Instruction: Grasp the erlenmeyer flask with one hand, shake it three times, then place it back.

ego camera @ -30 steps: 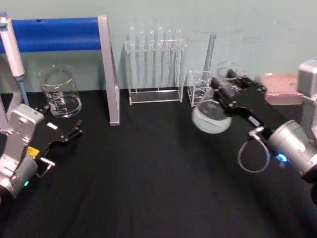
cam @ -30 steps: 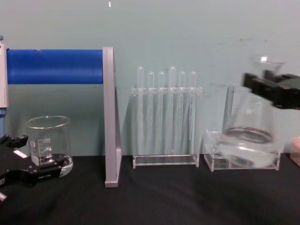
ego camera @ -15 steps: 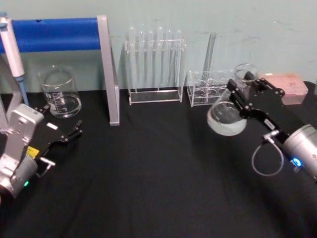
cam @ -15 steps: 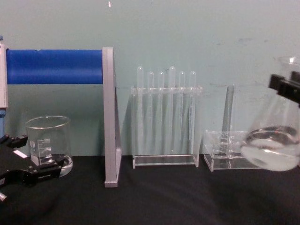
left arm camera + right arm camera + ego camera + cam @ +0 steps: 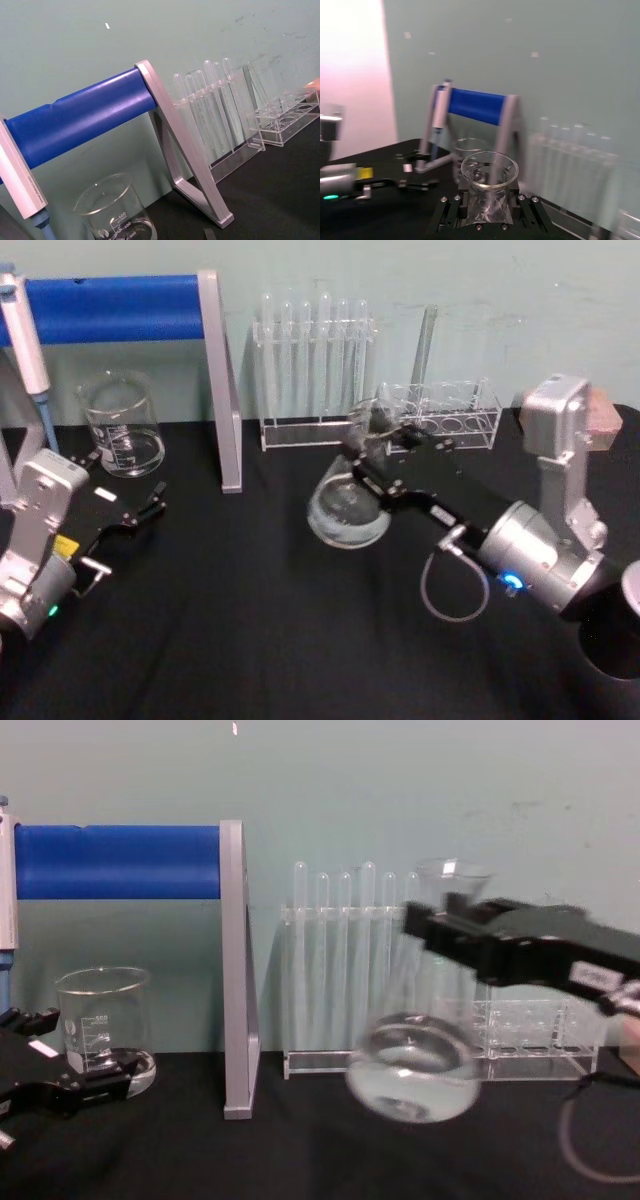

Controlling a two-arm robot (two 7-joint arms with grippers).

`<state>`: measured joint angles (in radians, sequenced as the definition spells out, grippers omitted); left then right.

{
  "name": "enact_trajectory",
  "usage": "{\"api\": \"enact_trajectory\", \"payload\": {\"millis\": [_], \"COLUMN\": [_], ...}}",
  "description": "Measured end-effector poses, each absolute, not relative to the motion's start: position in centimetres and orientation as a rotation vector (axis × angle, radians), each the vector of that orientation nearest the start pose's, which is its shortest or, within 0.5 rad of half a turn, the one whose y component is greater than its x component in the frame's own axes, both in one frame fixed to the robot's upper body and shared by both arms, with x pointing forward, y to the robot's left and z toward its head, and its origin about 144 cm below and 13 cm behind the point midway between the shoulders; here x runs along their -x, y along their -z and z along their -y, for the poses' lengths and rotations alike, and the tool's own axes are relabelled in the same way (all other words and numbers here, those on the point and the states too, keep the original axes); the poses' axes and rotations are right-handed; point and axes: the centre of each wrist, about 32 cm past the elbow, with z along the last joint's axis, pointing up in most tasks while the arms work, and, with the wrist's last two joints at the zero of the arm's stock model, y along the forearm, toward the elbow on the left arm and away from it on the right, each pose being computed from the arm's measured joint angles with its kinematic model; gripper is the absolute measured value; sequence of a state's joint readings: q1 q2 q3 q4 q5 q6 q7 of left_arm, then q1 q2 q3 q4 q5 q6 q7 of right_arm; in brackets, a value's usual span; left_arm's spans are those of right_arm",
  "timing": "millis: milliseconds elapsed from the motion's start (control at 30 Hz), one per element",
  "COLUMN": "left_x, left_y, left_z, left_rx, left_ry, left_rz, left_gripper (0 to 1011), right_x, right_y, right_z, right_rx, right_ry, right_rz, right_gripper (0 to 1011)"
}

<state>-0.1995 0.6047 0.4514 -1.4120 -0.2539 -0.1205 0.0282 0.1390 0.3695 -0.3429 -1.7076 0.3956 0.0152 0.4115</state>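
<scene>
Seeing the erlenmeyer flask [image 5: 347, 512] pinched at the neck by the right gripper [image 5: 375, 445], clear of the black table [image 5: 250, 640]. Tilted, rim above the fingers, round base with a little liquid below them. Behind the fingers: test tube rack [image 5: 315, 370]. Well off to their left: parked left gripper [image 5: 125, 480], fingers spread, holding nothing, near the beaker [image 5: 122, 425].

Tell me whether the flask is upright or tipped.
Tipped: the flask has its rim right of its base in the chest view, neck clamped in the right claw. The left claw idles on the left.
</scene>
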Motion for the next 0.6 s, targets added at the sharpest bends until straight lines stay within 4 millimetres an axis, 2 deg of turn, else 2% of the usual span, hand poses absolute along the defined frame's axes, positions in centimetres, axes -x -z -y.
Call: {"api": "enact_trajectory", "payload": {"millis": [267, 433, 600], "left_x": [-48.9, -48.9, -48.9], "left_y": [-114.0, -114.0, -114.0], "left_z": [-31.0, -31.0, -31.0], "left_rx": [-0.305, -0.305, -0.305], "left_ry": [-1.248, -1.248, -1.248], "left_rz": [0.285, 0.285, 0.285], "left_gripper": [1001, 1001, 1001], "right_x": [-47.6, -47.6, -47.6], "right_y": [-120.8, -120.7, -120.9], "right_z": [19.4, 19.2, 19.9], "right_rx": [-0.086, -0.087, -0.09], "right_ry": [0.655, 0.639, 0.675], "right_rz": [0.078, 0.077, 0.083], "right_gripper": [449, 449, 449]}}
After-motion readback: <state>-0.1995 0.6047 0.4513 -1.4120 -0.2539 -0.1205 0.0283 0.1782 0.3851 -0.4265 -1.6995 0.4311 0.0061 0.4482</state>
